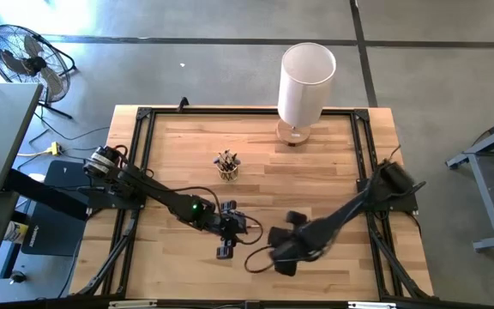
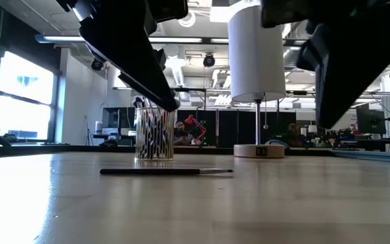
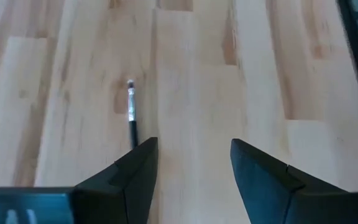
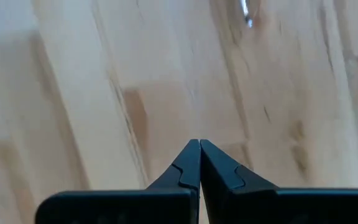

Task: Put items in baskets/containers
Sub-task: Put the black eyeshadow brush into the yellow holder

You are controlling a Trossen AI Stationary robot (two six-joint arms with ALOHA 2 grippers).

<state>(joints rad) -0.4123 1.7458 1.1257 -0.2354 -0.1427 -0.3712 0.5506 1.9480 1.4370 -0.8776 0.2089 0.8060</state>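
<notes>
One thin dark brush (image 2: 164, 171) lies flat on the wooden table, in front of the small clear glass cup (image 2: 154, 139). The cup (image 1: 227, 166) stands upright with several brushes inside. My left gripper (image 3: 194, 146) hovers open above the lying brush (image 3: 131, 115), whose pale bristle end points away from the fingers and whose handle runs under one finger. My right gripper (image 4: 199, 146) is shut with nothing in it, pointing steeply down at bare wood; a brush tip (image 4: 246, 12) shows beyond it. In the high view both grippers hang near the table's front middle, left (image 1: 230, 239) and right (image 1: 280, 257).
A tall white cylinder on a round wooden base (image 1: 305, 86) stands at the table's far edge, right of the cup. A black frame (image 1: 144, 120) runs around the table top. Bare wood lies between the cup and the two grippers.
</notes>
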